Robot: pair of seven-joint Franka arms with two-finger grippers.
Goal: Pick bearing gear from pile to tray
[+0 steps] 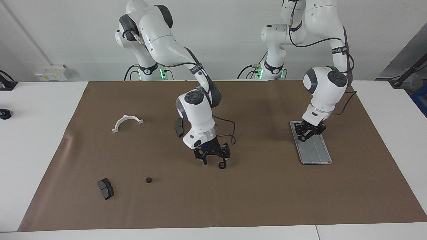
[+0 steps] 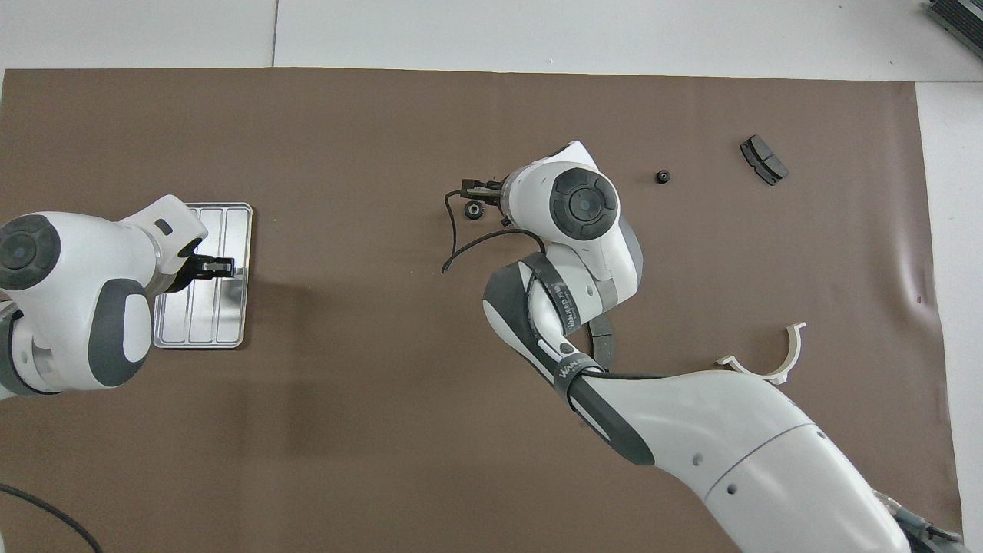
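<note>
A brown mat (image 1: 267,200) covers most of the white table (image 1: 33,140). At the upper left of the facing view a pale box (image 1: 51,72) sits against the wall, a small black knob (image 1: 5,114) below it.

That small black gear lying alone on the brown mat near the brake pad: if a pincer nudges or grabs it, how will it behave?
The gear looks tiny and round, so a sideways nudge would probably slide it or, if tipped on edge, set it rolling. It lies flat now, so it should stay put until touched. It seems rigid and probably light; on so small a part, an off-centre grip could let it slip out.
</note>
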